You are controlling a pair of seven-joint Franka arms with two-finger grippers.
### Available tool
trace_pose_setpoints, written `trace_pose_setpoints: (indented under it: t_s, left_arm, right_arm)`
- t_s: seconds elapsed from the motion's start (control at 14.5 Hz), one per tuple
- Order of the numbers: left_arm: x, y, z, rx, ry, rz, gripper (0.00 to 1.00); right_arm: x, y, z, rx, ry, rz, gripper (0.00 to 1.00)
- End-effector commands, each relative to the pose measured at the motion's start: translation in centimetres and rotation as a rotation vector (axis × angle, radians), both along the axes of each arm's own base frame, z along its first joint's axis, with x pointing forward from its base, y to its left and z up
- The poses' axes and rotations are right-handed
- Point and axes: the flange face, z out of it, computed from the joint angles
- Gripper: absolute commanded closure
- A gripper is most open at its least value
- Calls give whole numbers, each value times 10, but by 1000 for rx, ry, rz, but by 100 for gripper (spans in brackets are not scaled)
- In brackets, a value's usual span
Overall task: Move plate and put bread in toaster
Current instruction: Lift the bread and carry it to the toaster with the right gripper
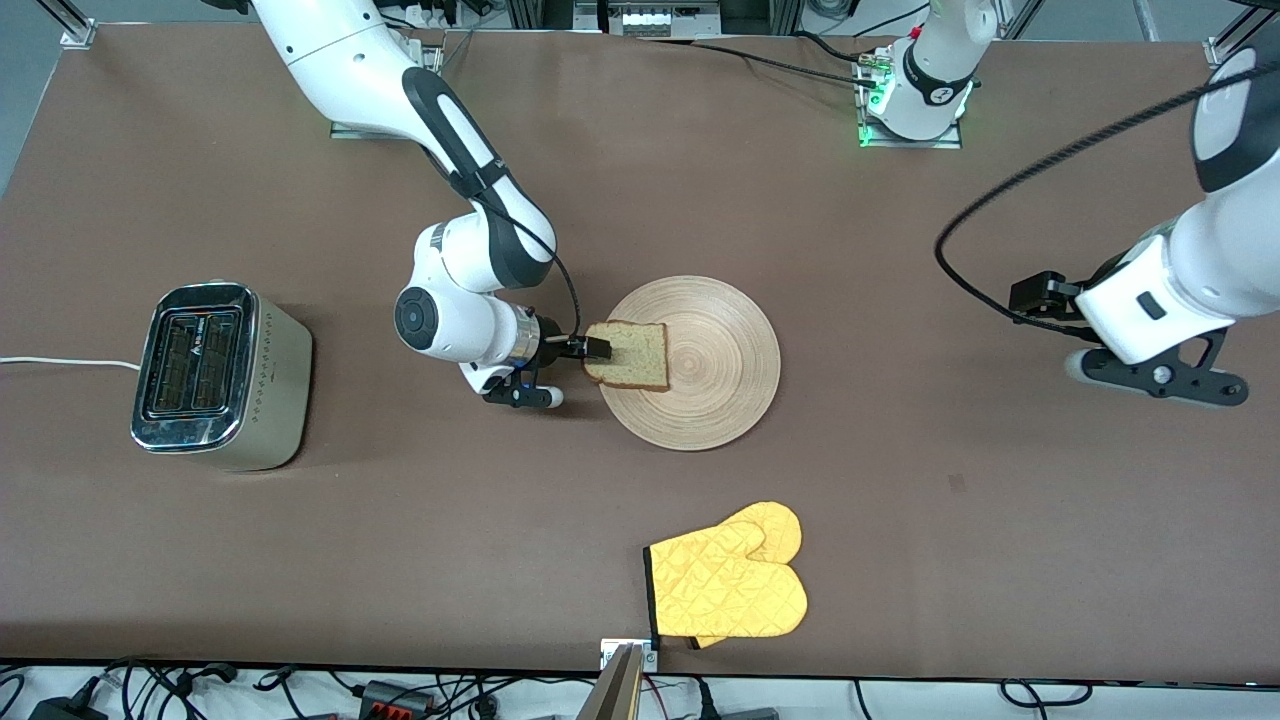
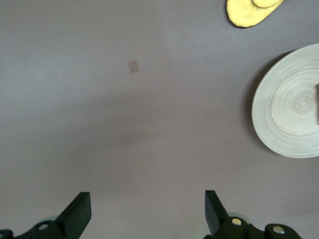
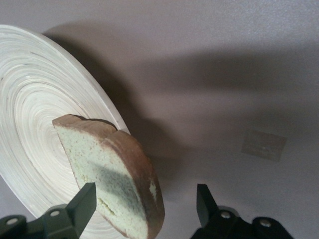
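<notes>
One plate (image 1: 720,385), one bread (image 1: 632,357) slice, one toaster (image 1: 215,375) — two mitts (image 1: 730,585).

I am seeing a yellow quilted oven mitt (image 1: 728,583) lying flat on the brown surface (image 1: 400,520), close to its camera-side edge.

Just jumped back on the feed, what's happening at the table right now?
The right gripper is at the edge of the bread, which lies on the plate mid-table; its jaws straddle the crust with a gap showing, so no firm grip yet. The toaster stands with empty slots toward the right arm's end. The left gripper waits open above bare table at the left arm's end. A yellow oven mitt lies nearer the front camera.
</notes>
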Motion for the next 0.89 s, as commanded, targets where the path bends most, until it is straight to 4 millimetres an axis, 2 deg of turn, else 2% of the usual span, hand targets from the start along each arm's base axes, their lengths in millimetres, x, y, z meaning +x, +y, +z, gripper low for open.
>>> trace_pose_setpoints:
  t_s: [0.0,0.21,0.41,0.55,0.62,0.83]
  left_arm:
    - [-37,26,10,4,-98,99,0]
    - [-53,60,3,-89,-235,175,0]
    - [-69,65,3,-83,-237,61,0]
    - [-70,66,2,-79,-232,63,0]
    - [-70,69,1,-46,-230,55,0]
    - [-75,61,2,-18,-167,34,0]
  right_arm:
    - [3,7,2,13,-3,-13,26]
    - [4,8,3,17,-7,-10,58]
    - [5,8,7,21,-11,-8,82]
    - [8,11,15,29,-18,-6,97]
    - [8,14,19,35,-8,5,100]
    - [18,14,46,36,22,-25,100]
